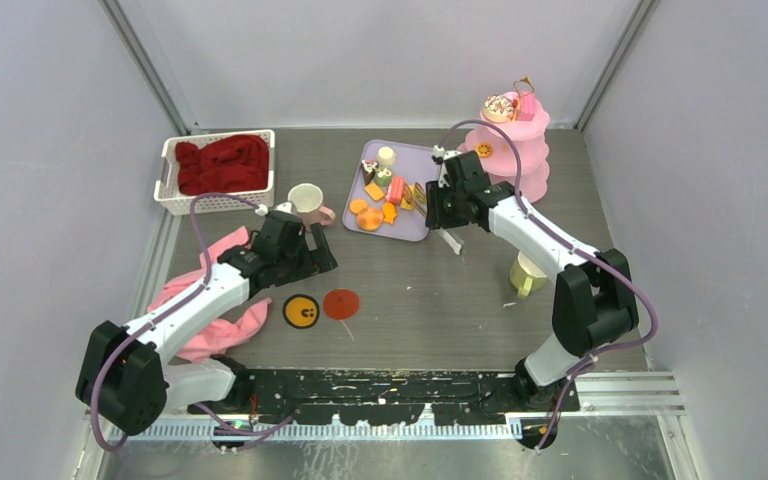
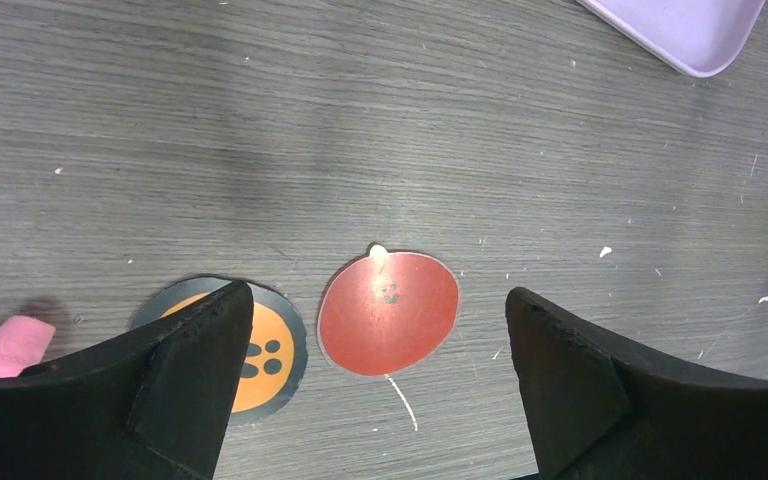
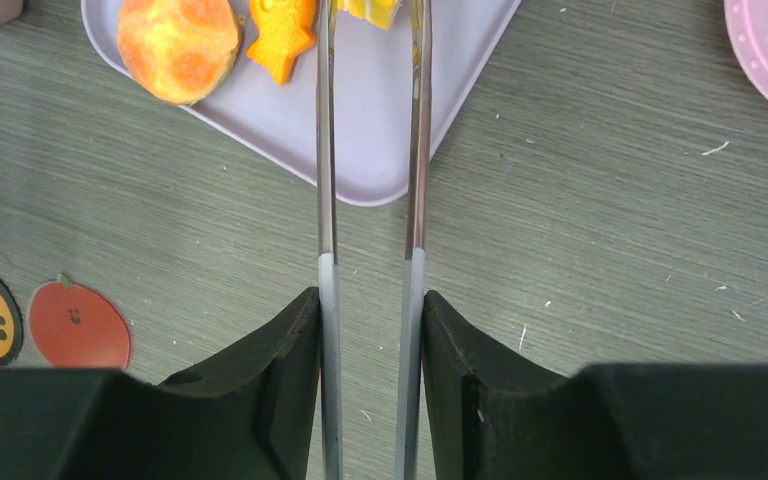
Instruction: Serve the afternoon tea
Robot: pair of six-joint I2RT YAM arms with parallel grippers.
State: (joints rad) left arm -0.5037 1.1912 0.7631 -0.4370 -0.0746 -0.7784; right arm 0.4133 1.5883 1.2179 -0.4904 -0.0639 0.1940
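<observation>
Nearest the arm bases, flat on the grey table (image 1: 430, 300): an orange-and-black coaster (image 1: 302, 311) with a red coaster (image 1: 341, 303) just beside it on the right, not touching. Left of them, a crumpled pink cloth (image 1: 210, 305) under the left arm.

Over the coasters, the left gripper (image 2: 377, 295), jaws spread wide and gripping nothing, with the red coaster framed between its fingers in the wrist view.

On the right side, a pale yellow cup (image 1: 526, 274), partly hidden behind the right arm.

Further out, a cream mug (image 1: 306, 202) standing upright just beyond the left gripper.

Right gripper (image 3: 370, 295) clamped on the long metal tweezers (image 3: 326, 150) — one finger pressed against each blade, blades parallel with a gap between, reaching out over the near corner of the lilac tray (image 3: 370, 120). Tips at a yellow toy piece (image 3: 370, 8) cut off by the frame edge; pinched or merely touched, impossible to tell.

Also on the tray: an orange round cake (image 3: 178, 45), an orange fish-shaped piece (image 3: 282, 35) and more small toy cakes and fruit pieces (image 1: 385, 185) in orange, pink, yellow and brown.

Farthest back — at left a white basket (image 1: 165, 185) holding a red cloth (image 1: 222, 163); right of the tray a pink tiered stand (image 1: 525, 150), with a sprinkled donut (image 1: 500, 107) on top and an orange piece (image 1: 484, 150) on a lower tier.
</observation>
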